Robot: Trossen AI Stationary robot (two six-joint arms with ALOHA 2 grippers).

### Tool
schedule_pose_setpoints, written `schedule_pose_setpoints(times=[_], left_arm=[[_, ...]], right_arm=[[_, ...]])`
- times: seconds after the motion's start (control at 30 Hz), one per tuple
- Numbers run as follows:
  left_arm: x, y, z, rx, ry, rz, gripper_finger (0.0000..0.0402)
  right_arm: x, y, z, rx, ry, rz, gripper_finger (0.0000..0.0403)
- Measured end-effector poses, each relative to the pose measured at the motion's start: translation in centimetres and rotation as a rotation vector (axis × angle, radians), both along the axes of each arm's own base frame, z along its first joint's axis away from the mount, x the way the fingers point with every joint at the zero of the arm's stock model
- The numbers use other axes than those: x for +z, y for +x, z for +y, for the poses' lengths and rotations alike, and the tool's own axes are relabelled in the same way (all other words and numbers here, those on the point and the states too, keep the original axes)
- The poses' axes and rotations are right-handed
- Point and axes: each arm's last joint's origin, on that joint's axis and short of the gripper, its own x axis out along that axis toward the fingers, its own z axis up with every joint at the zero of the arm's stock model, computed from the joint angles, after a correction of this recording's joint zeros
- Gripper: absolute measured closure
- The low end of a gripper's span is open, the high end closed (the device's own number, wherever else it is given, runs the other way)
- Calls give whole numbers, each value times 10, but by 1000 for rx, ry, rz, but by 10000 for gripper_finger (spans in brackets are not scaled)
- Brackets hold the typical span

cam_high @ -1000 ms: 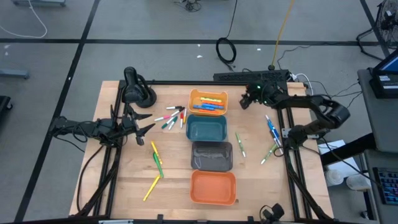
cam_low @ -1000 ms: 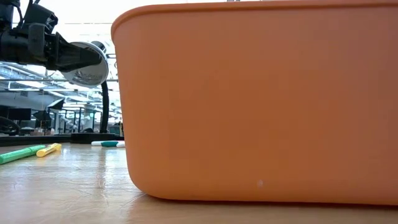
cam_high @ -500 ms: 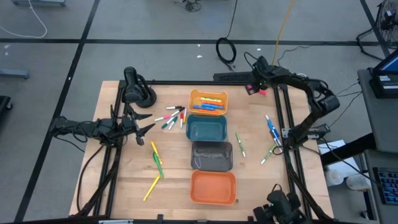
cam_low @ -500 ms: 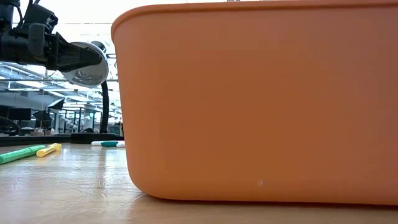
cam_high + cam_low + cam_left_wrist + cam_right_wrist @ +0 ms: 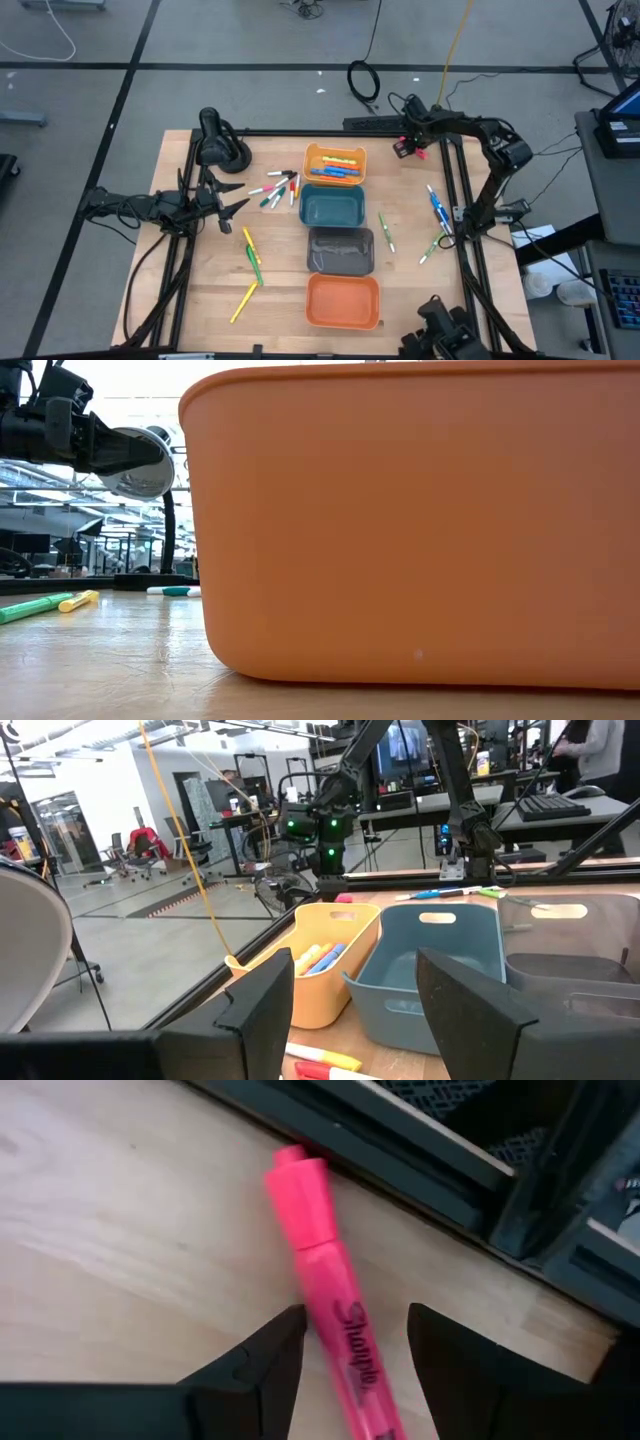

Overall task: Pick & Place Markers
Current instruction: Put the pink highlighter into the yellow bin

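one pink marker (image 5: 330,1300) lies between the right tool's (image 5: 345,1345) parted fingers on the desk (image 5: 110,1250); centre, lower, then squeeze. left tool (image 5: 350,990) waits, spread.

Four bins (image 5: 337,216) ran in a line down the table's (image 5: 200,290) middle, blocking passage across. Bare wood lay open along the near edge and near-left corner. At the far right corner, the right gripper (image 5: 348,1380) straddled a pink marker (image 5: 325,1280) lying against the dark edge rail (image 5: 400,1150).

My high camera looks straight down on the worktop (image 5: 290,300); my low one sits against the orange bin (image 5: 420,520), which both show.
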Motion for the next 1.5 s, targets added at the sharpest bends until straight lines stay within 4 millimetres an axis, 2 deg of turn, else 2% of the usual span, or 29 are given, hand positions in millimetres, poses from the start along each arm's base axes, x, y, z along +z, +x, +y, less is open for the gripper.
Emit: schedule_pose_setpoints(times=[0.2,0.43,0.53,0.67,0.73,0.83,1.0,1.13,1.27,1.37,1.5], left_arm=[[0,0,0,0,0,0,188],[0,0,0,0,0,0,188],[0,0,0,0,0,0,188],[0,0,0,0,0,0,188],[0,0,0,0,0,0,188],[0,0,0,0,0,0,188],[0,0,0,0,0,0,188],[0,0,0,0,0,0,188],[0,0,0,0,0,0,188],[0,0,0,0,0,0,188],[0,0,0,0,0,0,188]], right_arm=[[1,9,8,94,34,-18,249],[-5,19,22,185,57,-14,365],[-6,26,27,217,40,-26,364],[5,37,38,276,10,-68,364],[19,45,48,329,-22,-122,364],[53,58,62,410,-137,-236,364],[102,81,103,609,-300,-373,364],[136,110,136,790,-361,-428,364],[158,143,152,874,-416,-441,364],[149,161,150,913,-400,-388,364],[119,176,135,922,-341,-339,364]])
